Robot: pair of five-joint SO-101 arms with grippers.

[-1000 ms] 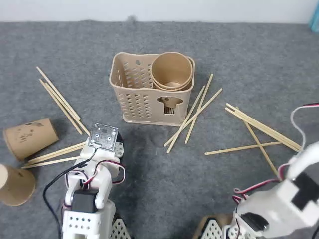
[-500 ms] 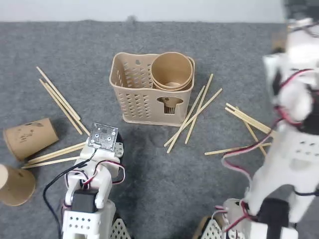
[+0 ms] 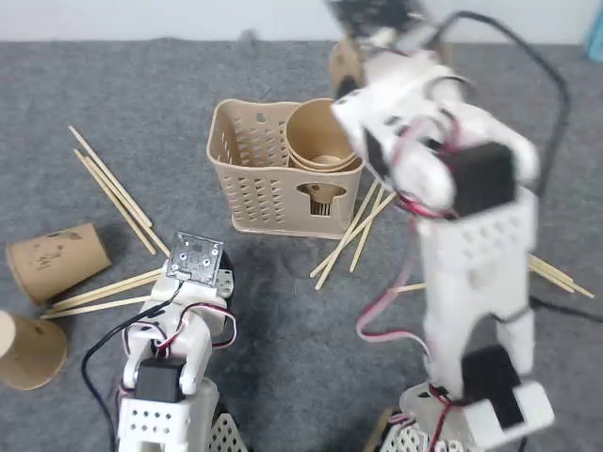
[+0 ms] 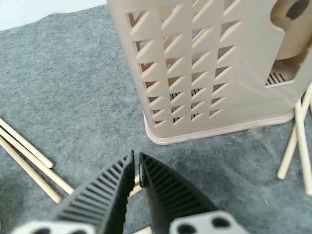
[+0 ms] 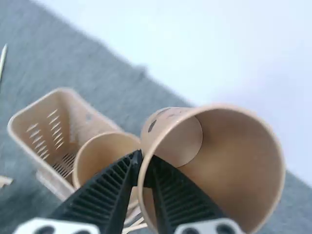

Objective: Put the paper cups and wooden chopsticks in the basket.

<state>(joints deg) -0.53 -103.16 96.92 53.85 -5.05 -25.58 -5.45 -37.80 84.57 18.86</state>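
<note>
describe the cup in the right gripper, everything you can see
The paper cup is plain brown, with a few dark marks on its outer wall. It is tipped so its open, empty mouth faces the wrist camera. The right gripper pinches its rim, one finger inside, one outside. It is held off the table near the basket, touching nothing else.

We see the R gripper (image 5: 142,157) pinching a paper cup (image 5: 219,165) by its rim, w/ the basket (image 5: 34,122) & nested cup (image 5: 102,153) beyond.
</note>
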